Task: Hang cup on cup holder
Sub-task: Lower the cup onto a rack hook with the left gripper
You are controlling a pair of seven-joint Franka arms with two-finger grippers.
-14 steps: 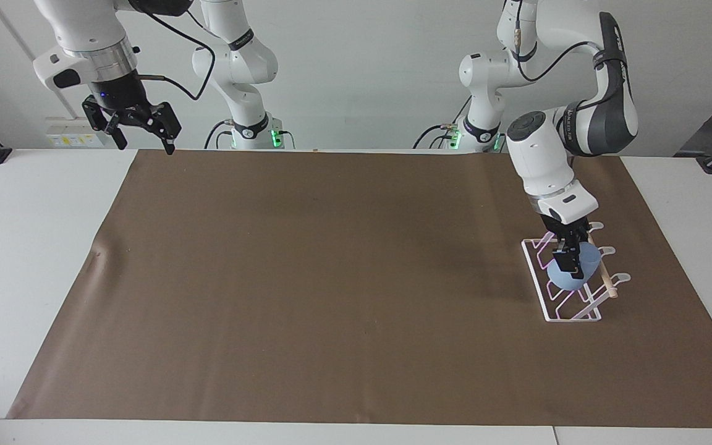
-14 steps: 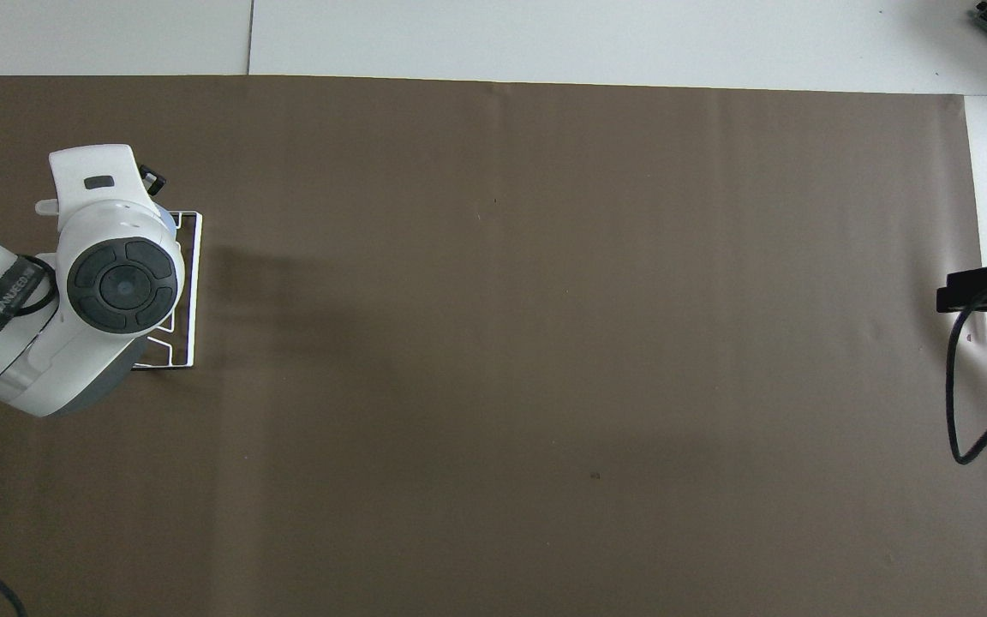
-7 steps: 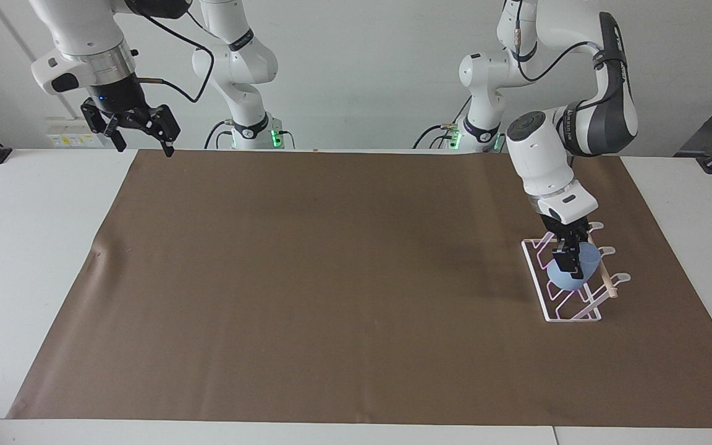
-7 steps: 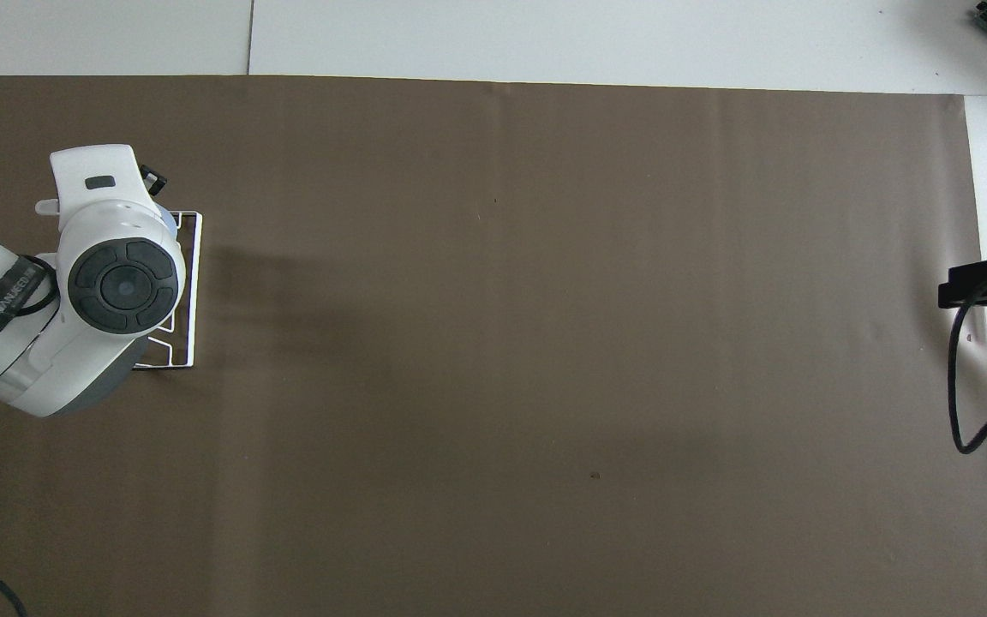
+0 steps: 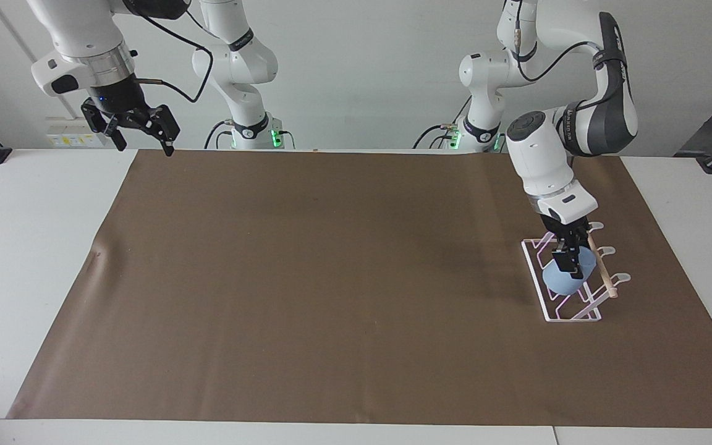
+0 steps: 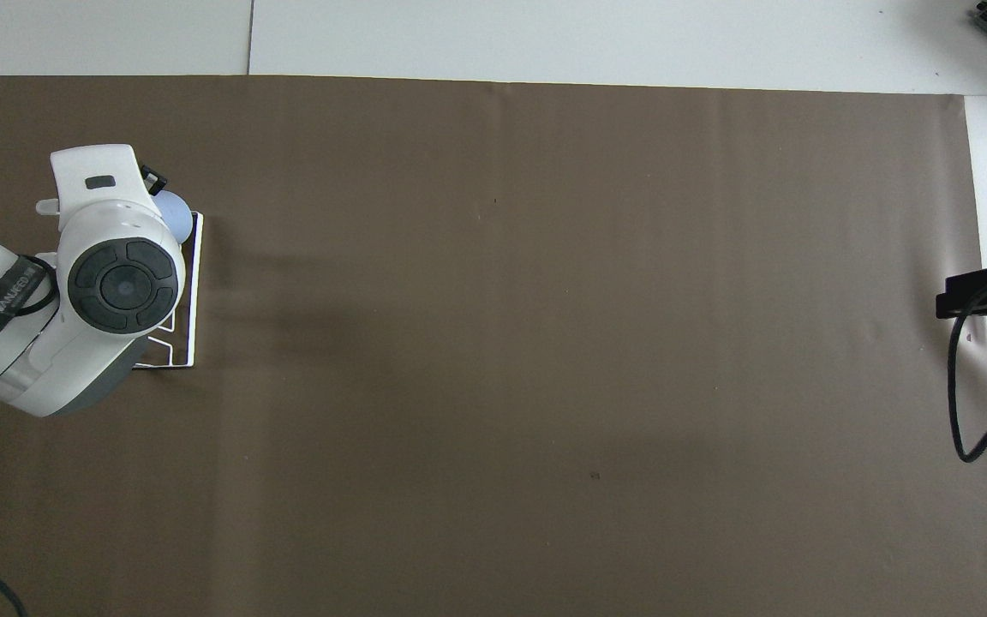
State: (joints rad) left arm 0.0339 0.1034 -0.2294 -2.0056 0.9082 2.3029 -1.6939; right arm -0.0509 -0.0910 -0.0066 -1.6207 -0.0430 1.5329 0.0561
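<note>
Table (image 5: 34, 247) under a wide brown mat (image 5: 331, 278), bare apart from the work at the left arm's end. Right arm (image 5: 84, 43) waiting, raised over the middle of the mat's side edge at its own end, with the right gripper (image 5: 144, 143) spread wide and holding nothing. Left arm (image 5: 541, 161) bent steeply down over the cup holder (image 5: 554, 312), hiding most of it from overhead, where only the white wire frame (image 6: 195, 291) and a sliver of pale blue (image 6: 175, 208) show past the wrist. Holder standing on the mat at the left arm's end of the table, slanted prongs rising to the wooden dowel (image 5: 603, 278) across its top. Cup (image 5: 563, 283) tipped on its side among the prongs, below the dowel, seemingly lying on the wires with its rounded base turned away from the robots. Left gripper (image 5: 569, 262) right at the cup, down among the prongs; cannot tell whether clamped on the cup's wall or already slack. Judged as the last step of the task: seating and release, with the carry done. Next move likely calls for a full letting-go, if not yet made, then a straight lift clear of the wires and dowel, slow enough not to drag the light cup off its prong or tug the rack along the mat. Main risk, by the look of it: a snag against the wires on the way up.
</note>
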